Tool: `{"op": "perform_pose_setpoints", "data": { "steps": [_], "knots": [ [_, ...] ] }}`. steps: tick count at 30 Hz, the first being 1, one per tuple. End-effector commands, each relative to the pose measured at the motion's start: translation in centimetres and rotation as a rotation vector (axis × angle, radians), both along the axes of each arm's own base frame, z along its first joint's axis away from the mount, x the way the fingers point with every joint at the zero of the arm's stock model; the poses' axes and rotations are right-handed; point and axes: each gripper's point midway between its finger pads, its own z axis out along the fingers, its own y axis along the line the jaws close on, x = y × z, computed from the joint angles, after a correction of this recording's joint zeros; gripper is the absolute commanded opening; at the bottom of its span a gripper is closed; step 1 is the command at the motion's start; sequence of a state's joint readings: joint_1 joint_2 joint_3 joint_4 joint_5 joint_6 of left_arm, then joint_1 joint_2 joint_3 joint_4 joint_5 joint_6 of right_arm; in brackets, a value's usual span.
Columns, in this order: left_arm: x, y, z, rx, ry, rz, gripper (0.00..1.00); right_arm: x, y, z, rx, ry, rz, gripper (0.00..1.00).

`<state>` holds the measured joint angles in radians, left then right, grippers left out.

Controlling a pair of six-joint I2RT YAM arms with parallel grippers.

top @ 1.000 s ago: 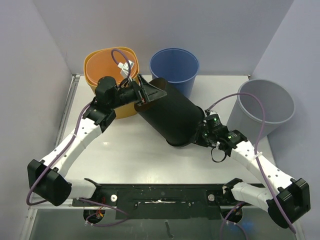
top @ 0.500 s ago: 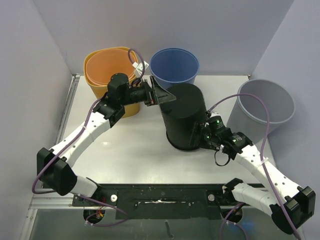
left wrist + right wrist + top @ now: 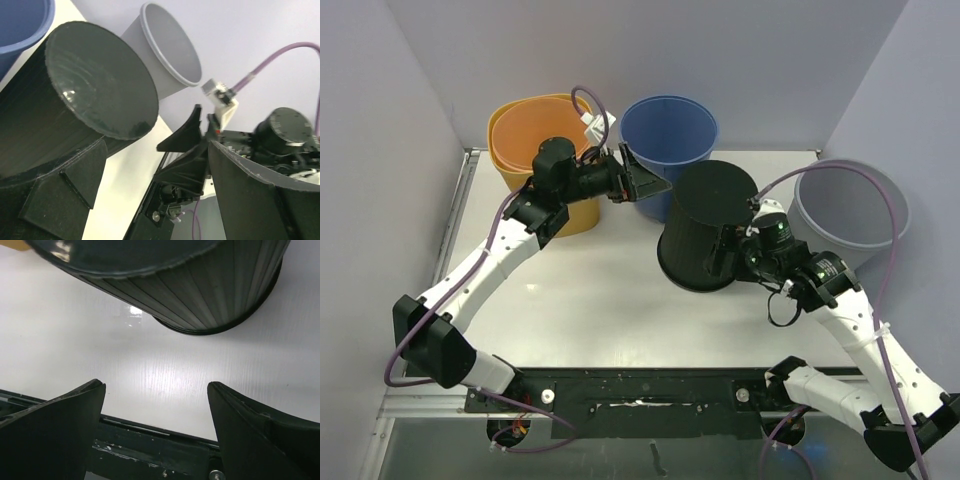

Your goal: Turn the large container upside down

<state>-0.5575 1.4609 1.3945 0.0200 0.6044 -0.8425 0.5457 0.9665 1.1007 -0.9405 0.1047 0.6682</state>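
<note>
Well, my right pincer [image 3: 156, 389] hangs with its two fingers spread wide and nothing between them. Just beyond the tips, in the right wrist view, is the ribbed wall of the large black plastic container [image 3: 705, 235], and I cannot tell whether a finger touches it. My left pincer [image 3: 642, 185] is also spread apart and grips nothing. It hovers just left of the container's upper edge, and I see a gap between the two.

The container stands near the middle of the white table [image 3: 590, 290], a little to the right. Its flat closed base faces up and its open mouth faces down. The near part of the rim appears to sit on the table. The far part is hidden, so I cannot tell whether it lies flat all round or leans a little.

By my reckoning the turn itself is as good as done. What is left is to make sure the container rests steady on its rim, then draw both arms clear without knocking it.

Behind it at the far wall are an orange plastic tub [image 3: 525, 130] and a round blue bucket [image 3: 670, 125]. A grey bucket [image 3: 850, 205] stands at the right, near but apart.
</note>
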Motion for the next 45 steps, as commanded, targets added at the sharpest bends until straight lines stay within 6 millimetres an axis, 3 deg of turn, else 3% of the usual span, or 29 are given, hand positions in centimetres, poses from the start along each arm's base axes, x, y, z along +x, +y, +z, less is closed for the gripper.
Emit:
{"op": "perform_pose_setpoints", "data": {
  "steps": [1,6,10,12,15,18,20,22,26,30,32,35,38,42,45],
  "knots": [
    [0.1,0.8,0.2,0.047,-0.059,0.049,0.83,0.2,2.1,4.9,0.086,-0.132,0.134,0.86],
    [0.2,3.2,-1.3,0.076,-0.016,0.116,0.83,-2.8,7.6,7.1,0.209,-0.184,0.485,0.89],
    [2.0,8.2,-1.6,0.121,-0.009,0.329,0.83,-6.2,12.2,9.0,0.371,-0.196,0.735,0.93],
    [2.0,11.0,0.3,0.064,-0.062,0.458,0.83,-6.9,14.0,9.7,0.411,-0.213,0.797,0.94],
    [0.9,12.7,2.9,-0.002,-0.126,0.499,0.83,-5.3,16.0,9.2,0.365,-0.275,0.773,0.95],
    [0.9,13.5,2.5,0.047,-0.119,0.533,0.83,-1.1,17.0,7.1,0.239,-0.262,0.660,0.96],
    [1.1,14.2,2.3,0.076,-0.115,0.568,0.83,1.8,16.1,5.4,0.123,-0.239,0.538,0.97],
    [1.0,14.7,2.0,0.096,-0.107,0.585,0.83,4.3,15.0,2.5,-0.002,-0.169,0.439,0.98],
    [1.1,14.3,2.3,0.074,-0.096,0.571,0.83,7.6,10.6,-1.1,-0.145,-0.073,0.336,0.98],
    [1.3,13.6,2.3,0.082,-0.099,0.531,0.83,11.0,3.9,-1.2,-0.255,-0.115,0.231,0.99],
    [1.5,13.4,2.2,0.082,-0.101,0.523,0.83,12.7,1.6,-0.2,-0.243,-0.142,0.185,1.00],
    [1.7,13.1,2.2,0.071,-0.103,0.509,0.83,14.1,1.6,2.5,-0.202,-0.214,0.194,1.00],
    [1.6,12.9,2.2,0.062,-0.103,0.499,0.83,13.9,3.2,3.4,-0.134,-0.245,0.222,1.00],
    [1.6,12.9,2.1,0.067,-0.107,0.496,0.83,13.2,4.3,1.7,-0.135,-0.206,0.244,1.00],
    [1.6,12.8,2.1,0.065,-0.113,0.491,0.83,14.0,3.1,0.9,-0.174,-0.187,0.176,1.00]
  ]
}}
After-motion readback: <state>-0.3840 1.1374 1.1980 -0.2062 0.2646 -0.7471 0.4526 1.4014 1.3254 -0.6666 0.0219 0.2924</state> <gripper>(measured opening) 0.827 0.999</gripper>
